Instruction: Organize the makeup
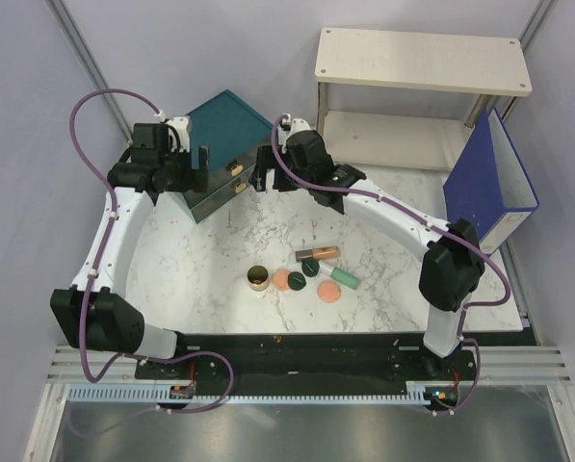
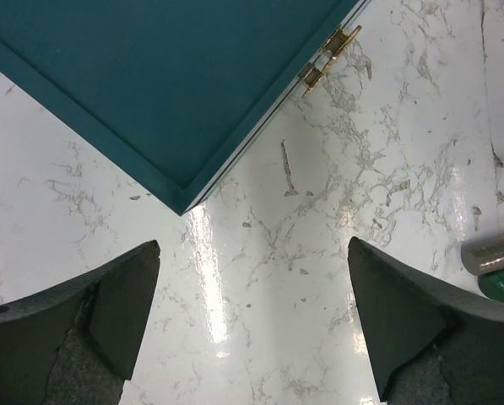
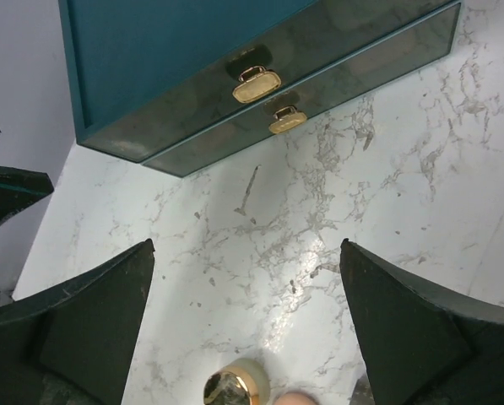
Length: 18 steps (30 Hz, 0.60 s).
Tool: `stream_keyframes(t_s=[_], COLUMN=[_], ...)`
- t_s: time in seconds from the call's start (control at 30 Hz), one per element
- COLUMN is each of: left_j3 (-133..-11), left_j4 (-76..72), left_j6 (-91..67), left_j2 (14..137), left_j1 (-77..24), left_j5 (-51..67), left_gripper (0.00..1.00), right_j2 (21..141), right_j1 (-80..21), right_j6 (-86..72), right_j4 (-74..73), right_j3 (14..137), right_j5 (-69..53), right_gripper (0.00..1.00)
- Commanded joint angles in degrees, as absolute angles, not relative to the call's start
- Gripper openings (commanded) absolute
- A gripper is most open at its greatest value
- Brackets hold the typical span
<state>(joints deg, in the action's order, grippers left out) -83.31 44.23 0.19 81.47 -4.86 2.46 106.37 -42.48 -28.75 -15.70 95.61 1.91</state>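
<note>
The drawer box point(image 1: 224, 135) sits at the back left of the worktop point(image 1: 200, 279). The shelf point(image 1: 422, 63) stands at the back right, with the binder point(image 1: 489, 188) before it. Near the front middle lies the jar point(image 1: 258, 279), with a disc point(image 1: 281, 280) just right of it, then two compacts point(image 1: 296, 280), a second disc point(image 1: 328, 292) and a tube point(image 1: 343, 278). Another tube point(image 1: 318, 254) lies behind them.

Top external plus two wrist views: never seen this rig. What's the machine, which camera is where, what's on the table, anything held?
Two robot arms are bolted at the near edge of a marble table. The top view looks down from above and behind them. Each wrist view rides on one arm, its dark fingers at the bottom corners. The left gripper hangs near a corner of the teal drawer box; the right gripper faces its two gold-handled drawers. Both are open, holding nothing. Mid-table lie a gold-lidded jar, two peach-pink discs, two dark green compacts, a copper-tipped clear tube and a mint-green tube. A blue binder stands at the right.
</note>
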Motion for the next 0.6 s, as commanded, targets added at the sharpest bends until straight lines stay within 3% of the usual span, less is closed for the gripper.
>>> stream_keyframes(t_s=[0.0,0.2,0.27,0.3,0.37,0.4,0.47,0.57], left_j3=[-84.37,-88.58,-91.91,-93.06,-96.48,-97.63,-100.89,-104.49], left_j4=[43.77,44.21,44.82,45.0,45.26,45.44,46.14,47.19], left_j6=[-0.44,-0.88,-1.05,-1.23,-1.75,-2.28,-2.72,-4.04], left_j2=[79.98,83.75,85.33,86.91,88.93,89.82,93.24,97.9], left_j1=[-4.75,-4.75,-4.75,-4.75,-4.75,-4.66,-4.66,-4.4], left_j5=[5.27,5.72,5.45,5.36,5.54,5.19,5.19,4.92], left_gripper=[0.99,0.94,0.79,0.61,0.45,0.24,0.02,0.02], right_j2=[106.87,108.72,109.6,109.77,110.91,111.35,113.02,114.96], right_j1=[-42.1,-40.61,-39.47,-39.2,-38.94,-38.41,-38.06,-37.79], right_j6=[-34.44,-46.37,-50.08,-51.92,-53.61,-54.57,-57.82,-62.12], right_j4=[-12.48,-5.64,-1.51,-0.45,2.72,3.59,7.63,14.57], right_j3=[94.75,89.66,88.16,87.02,86.66,86.4,86.05,84.91], right_j5=[0.7,-2.52,-3.51,-3.86,-4.92,-5.53,-8.6,-11.5], right_gripper=[0.98,0.98,0.98,0.98,0.98,0.98,0.97,0.89])
